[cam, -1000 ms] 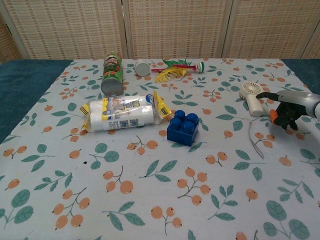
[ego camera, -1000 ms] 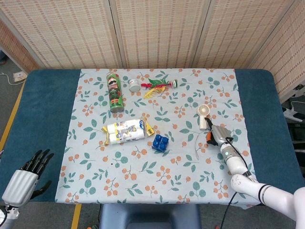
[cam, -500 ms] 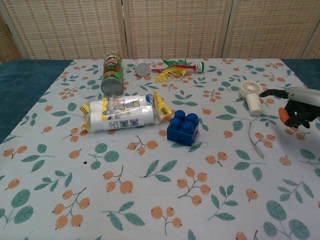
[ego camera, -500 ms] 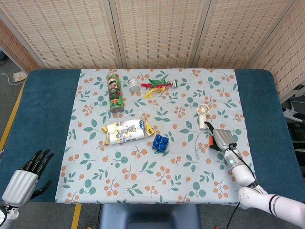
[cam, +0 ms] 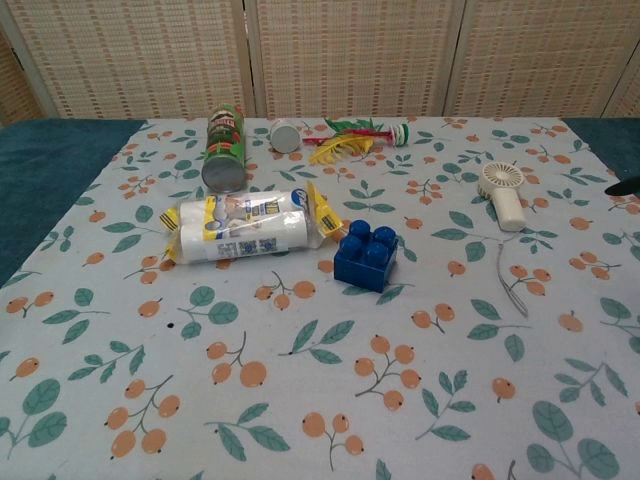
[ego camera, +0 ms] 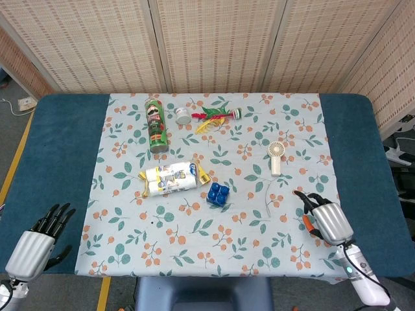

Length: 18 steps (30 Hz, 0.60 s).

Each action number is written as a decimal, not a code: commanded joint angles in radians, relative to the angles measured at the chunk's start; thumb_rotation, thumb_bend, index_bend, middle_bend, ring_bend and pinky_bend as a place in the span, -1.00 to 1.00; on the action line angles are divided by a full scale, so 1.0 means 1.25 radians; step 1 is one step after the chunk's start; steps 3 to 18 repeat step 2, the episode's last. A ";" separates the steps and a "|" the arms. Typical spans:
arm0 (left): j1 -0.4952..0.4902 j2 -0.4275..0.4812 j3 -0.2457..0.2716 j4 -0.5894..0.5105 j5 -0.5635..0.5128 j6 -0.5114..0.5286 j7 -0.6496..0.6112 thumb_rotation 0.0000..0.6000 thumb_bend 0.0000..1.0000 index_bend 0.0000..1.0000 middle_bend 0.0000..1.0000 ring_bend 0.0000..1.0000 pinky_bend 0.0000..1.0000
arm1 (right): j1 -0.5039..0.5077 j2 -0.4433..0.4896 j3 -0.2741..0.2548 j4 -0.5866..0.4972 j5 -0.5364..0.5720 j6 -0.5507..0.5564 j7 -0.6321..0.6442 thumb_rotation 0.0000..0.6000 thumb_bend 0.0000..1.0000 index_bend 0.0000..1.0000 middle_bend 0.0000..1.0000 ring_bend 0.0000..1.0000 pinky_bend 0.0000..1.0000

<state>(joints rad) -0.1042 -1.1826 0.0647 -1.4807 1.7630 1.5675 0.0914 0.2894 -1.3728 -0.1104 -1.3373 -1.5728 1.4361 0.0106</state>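
Observation:
My right hand hovers over the near right part of the floral cloth. Its fingers are part open and hold nothing. In the chest view only a dark fingertip of it shows at the right edge. A white hand-held fan lies beyond that hand, apart from it. My left hand hangs off the near left corner of the blue table, fingers stretched out and holding nothing.
A green crisp can, a white cap and a red-yellow feather toy lie at the back. A wrapped pack of white rolls and a blue block lie mid-cloth. A thin wire lies near the fan.
My right hand has drawn back from beside the fan toward the near right edge, carrying nothing, and has almost left the chest view. The left hand is unmoved.

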 commanded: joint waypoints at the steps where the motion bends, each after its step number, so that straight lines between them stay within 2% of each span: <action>1: -0.003 -0.004 0.000 0.003 0.003 -0.005 0.007 1.00 -0.44 -0.93 -1.00 -1.00 -0.36 | -0.034 -0.002 -0.027 0.037 -0.063 0.055 0.015 1.00 -0.26 -0.78 -0.30 -0.71 -0.20; 2: -0.004 -0.004 0.001 0.003 0.004 -0.006 0.008 1.00 -0.44 -0.93 -1.00 -1.00 -0.36 | -0.039 0.000 -0.030 0.039 -0.072 0.061 0.013 1.00 -0.27 -0.80 -0.37 -0.71 -0.21; 18: -0.004 -0.004 0.001 0.003 0.004 -0.006 0.008 1.00 -0.44 -0.93 -1.00 -1.00 -0.36 | -0.039 0.000 -0.030 0.039 -0.072 0.061 0.013 1.00 -0.27 -0.80 -0.37 -0.71 -0.21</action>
